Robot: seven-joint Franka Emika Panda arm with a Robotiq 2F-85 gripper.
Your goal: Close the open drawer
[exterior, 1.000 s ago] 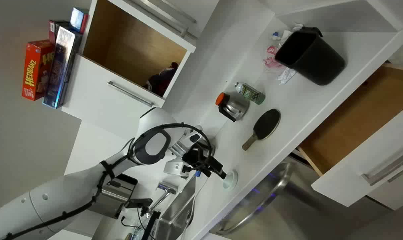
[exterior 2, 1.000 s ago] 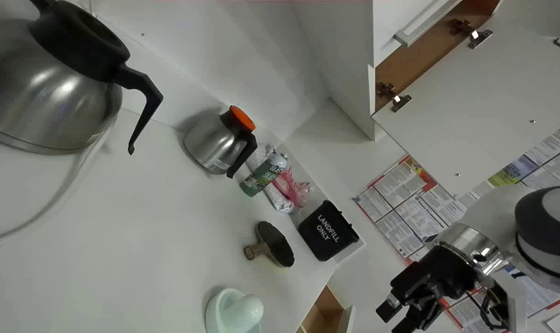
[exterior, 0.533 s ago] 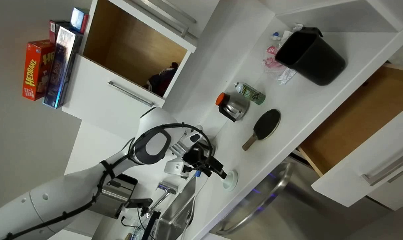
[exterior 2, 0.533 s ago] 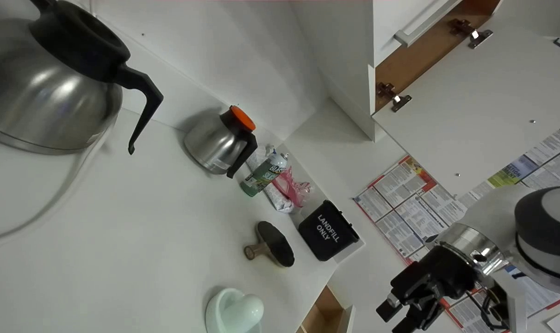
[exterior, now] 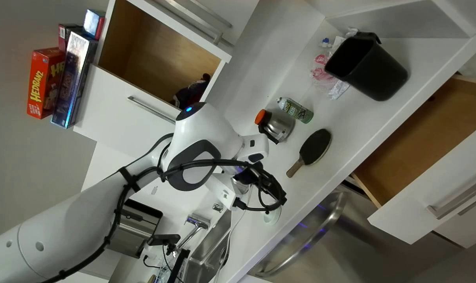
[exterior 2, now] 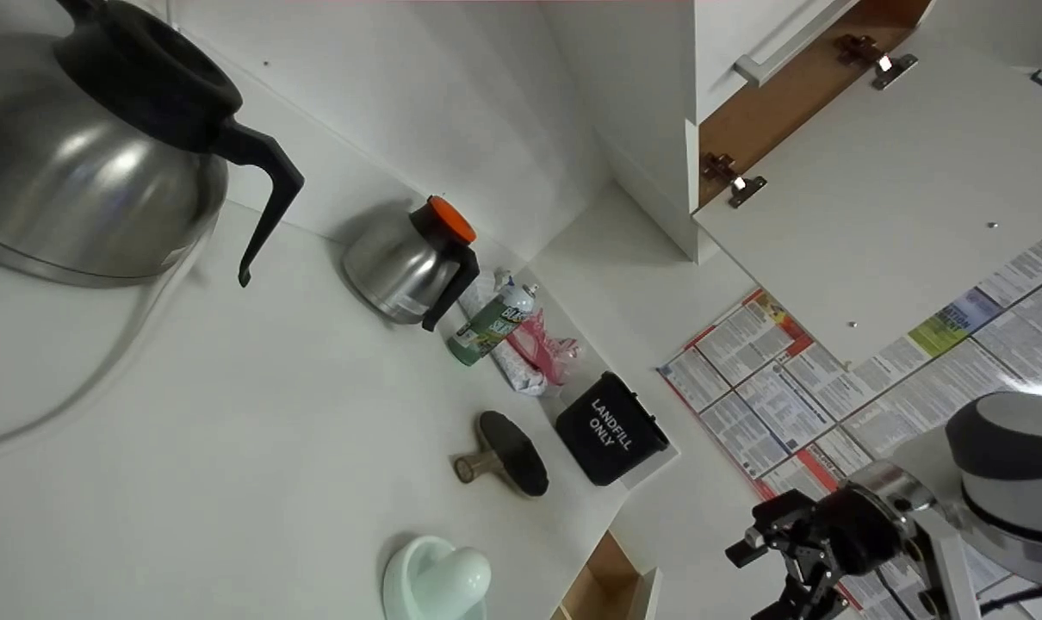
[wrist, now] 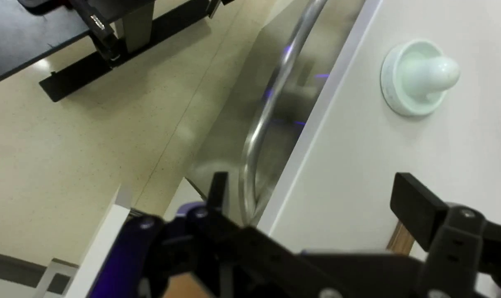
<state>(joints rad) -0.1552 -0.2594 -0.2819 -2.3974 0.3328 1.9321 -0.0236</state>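
Observation:
The drawer stands pulled out below the counter. Its white front (exterior: pixel 415 220), slim bar handle (exterior: pixel 460 194) and light-brown wooden inside (exterior: pixel 427 145) show in an exterior view. Only a corner of the drawer (exterior 2: pixel 609 579) shows in an exterior view. In the wrist view the drawer's white front edge (wrist: pixel 99 250) is at the lower left, with part of the wooden inside behind my fingers. My gripper (wrist: pixel 311 178) is open and empty, above the counter's front edge, apart from the drawer. It also shows in an exterior view (exterior 2: pixel 758 579); cables partly hide it in an exterior view (exterior: pixel 276 194).
A steel appliance handle (wrist: pixel 258 128) runs along the counter front beside the drawer. On the counter are a mint mortar and pestle (wrist: pixel 416 78), a dark paddle (exterior: pixel 316 146), a spray can (exterior: pixel 296 110), a carafe (exterior: pixel 279 125) and a black bin (exterior: pixel 373 68). An upper cabinet (exterior: pixel 163 59) is open.
In the last half second the arm has swung and its wrist has turned; the gripper has shifted right in both exterior views. Its fingers are still wide apart. The drawer has not moved.

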